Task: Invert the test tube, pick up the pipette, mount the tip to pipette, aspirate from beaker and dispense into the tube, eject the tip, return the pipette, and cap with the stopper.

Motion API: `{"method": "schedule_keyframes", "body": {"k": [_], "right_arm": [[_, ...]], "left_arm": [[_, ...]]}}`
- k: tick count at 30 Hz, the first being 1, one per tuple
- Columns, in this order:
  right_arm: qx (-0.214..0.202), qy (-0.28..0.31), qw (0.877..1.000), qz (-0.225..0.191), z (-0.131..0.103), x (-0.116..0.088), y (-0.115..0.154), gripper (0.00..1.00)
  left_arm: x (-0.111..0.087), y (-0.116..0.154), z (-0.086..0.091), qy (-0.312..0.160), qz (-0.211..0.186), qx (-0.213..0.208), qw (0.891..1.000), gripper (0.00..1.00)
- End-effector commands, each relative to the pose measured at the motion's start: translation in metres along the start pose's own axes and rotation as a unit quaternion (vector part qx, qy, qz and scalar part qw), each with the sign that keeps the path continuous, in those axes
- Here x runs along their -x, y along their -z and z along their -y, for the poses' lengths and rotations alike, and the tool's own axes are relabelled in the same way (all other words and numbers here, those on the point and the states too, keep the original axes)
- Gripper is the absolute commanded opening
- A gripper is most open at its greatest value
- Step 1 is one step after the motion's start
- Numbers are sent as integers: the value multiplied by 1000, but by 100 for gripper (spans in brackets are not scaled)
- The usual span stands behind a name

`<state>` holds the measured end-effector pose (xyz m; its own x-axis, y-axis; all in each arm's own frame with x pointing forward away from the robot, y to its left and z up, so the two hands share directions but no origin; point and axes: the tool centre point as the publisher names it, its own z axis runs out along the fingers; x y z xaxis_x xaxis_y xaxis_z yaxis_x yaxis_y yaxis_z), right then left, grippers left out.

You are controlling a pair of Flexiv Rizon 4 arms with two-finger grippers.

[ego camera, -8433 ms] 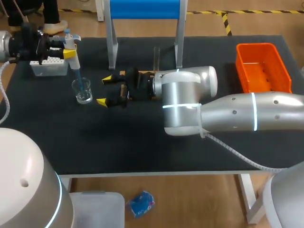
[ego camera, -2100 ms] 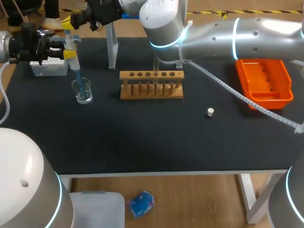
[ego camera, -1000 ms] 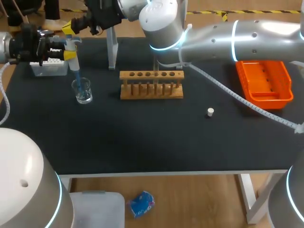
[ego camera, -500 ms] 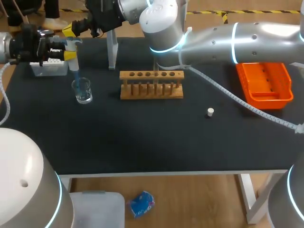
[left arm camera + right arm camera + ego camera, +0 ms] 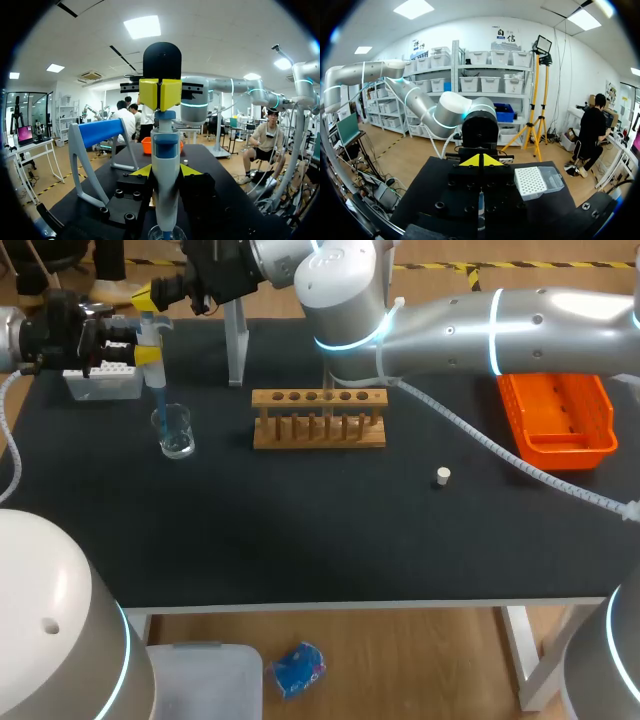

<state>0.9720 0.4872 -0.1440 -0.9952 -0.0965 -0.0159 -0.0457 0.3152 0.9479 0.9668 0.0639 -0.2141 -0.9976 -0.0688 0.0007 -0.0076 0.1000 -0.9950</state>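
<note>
Glass beaker (image 5: 174, 430) at the table's ten o'clock takes the blue tip of the white pipette (image 5: 151, 332) pinched by the left gripper (image 5: 141, 350). The right gripper (image 5: 150, 297), tips pressed together, sits at its plunger. The wooden rack (image 5: 318, 418) stands mid-table, with a round white stopper (image 5: 442, 476) at its four o'clock.

Right gripper (image 5: 149, 296) swung away from rack (image 5: 319, 418), now just above pipette (image 5: 153, 348) top.

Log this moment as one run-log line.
step: aspirate | left gripper: holds pipette, dipped in beaker | right gripper: fingers shut, at pipette's top | stopper: loose on table
</note>
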Motion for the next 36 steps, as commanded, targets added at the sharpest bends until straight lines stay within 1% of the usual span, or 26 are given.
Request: {"method": "schedule_keyframes", "body": {"k": [1,10,15,20,24,25,26,30,36], "right_arm": [[3,5,1000,2,-3,-1,5,0],[7,21,1000,8,-21,2,13,0],[5,28,1000,11,-27,3,19,0],[1,39,999,14,-33,1,29,0],[-9,46,999,27,-35,2,42,0],[-12,47,998,32,-35,2,46,44],[-11,47,998,38,-35,3,50,100],[-13,50,998,43,-35,2,66,100],[-21,65,997,40,-31,-9,99,100]], "left_arm": [[1,2,2,0,-2,0,1000,0],[1,2,2,0,-2,0,1000,0],[1,2,2,0,-2,0,1000,0],[1,2,2,0,-2,0,1000,0],[1,2,2,0,-2,0,1000,0],[1,2,2,0,-2,0,1000,0],[1,2,2,0,-2,0,1000,0],[1,2,2,0,-2,0,1000,0],[1,2,2,0,-2,0,1000,0]]}}
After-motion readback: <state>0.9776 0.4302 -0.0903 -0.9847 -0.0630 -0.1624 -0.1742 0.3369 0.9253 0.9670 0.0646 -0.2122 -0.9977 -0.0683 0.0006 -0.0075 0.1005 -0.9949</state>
